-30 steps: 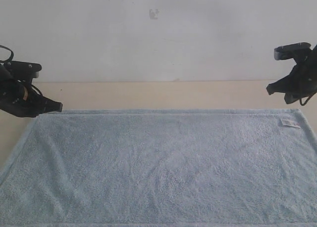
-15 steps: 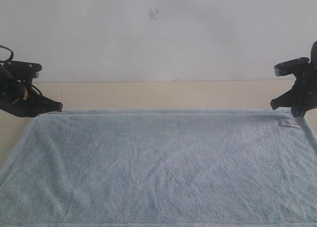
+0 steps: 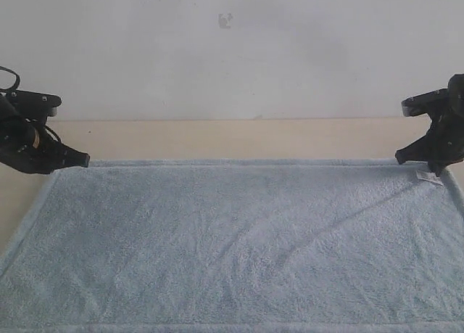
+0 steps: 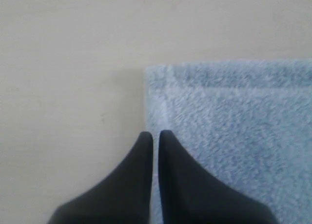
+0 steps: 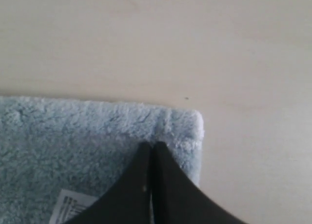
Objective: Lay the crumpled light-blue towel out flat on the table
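The pale-blue towel (image 3: 232,239) lies spread out over the beige table (image 3: 239,138), with one long diagonal crease running in from its far right corner. Its white label (image 3: 428,176) sits by that corner. My right gripper (image 3: 435,170) is shut, and its tips rest on the towel just inside that corner (image 5: 152,146), past the label (image 5: 73,207). At the far left corner my left gripper (image 3: 52,169) is also shut. Its tips (image 4: 153,134) lie along the towel's side hem (image 4: 161,102), with a sliver of blue pile between the fingers.
A plain white wall rises behind the table's far edge. A strip of bare tabletop (image 3: 239,138) runs between the wall and the towel's far hem. Bare table also shows beside each corner (image 4: 73,87) (image 5: 253,136).
My right gripper has come down from above the table onto the towel's far right corner. A diagonal crease has appeared from that corner. The left gripper has barely moved.
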Controlling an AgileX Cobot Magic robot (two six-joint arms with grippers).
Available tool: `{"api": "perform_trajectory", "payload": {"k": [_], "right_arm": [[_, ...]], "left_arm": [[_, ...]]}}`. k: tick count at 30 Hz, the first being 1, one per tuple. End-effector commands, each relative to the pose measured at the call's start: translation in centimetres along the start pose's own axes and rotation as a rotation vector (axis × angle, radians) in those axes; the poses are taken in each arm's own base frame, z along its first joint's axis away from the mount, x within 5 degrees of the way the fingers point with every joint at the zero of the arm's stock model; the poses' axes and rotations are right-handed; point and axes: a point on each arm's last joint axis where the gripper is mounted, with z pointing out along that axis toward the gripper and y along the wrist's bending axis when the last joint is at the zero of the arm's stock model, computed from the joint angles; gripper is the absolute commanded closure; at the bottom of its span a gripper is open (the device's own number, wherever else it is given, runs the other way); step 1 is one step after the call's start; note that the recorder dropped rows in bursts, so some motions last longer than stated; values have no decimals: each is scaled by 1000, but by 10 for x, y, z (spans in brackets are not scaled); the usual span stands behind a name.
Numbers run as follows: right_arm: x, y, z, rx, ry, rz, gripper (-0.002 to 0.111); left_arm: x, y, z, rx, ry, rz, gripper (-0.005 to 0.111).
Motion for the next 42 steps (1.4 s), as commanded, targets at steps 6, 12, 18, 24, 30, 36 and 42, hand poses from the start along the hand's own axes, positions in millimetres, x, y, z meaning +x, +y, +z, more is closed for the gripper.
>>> {"api": "perform_trajectory", "payload": {"k": [6,12,18,24,30,36,42], "right_arm": [[2,-16,1,23,-28,20,108],[-19,-15,-45,-85,-155,74,108],[-9,-13,-65,-140,-36,87,108],[24,-6,-87,-143,-9,101,108],[83,10,-102,-161,71,108,108],[129,20,-128,-133,-36,175,108],[171,24,-138,-128,2,197,108]], "left_arm": [[-2,3,-17,9,-4,3,103],[-2,9,-54,28,-67,1,103],[10,10,-63,33,-47,-22,103],[15,10,-78,57,-65,-63,103],[7,9,-94,86,-110,-122,103],[8,-9,-102,112,-109,-68,103],[9,-30,-108,159,-130,-26,103]]}}
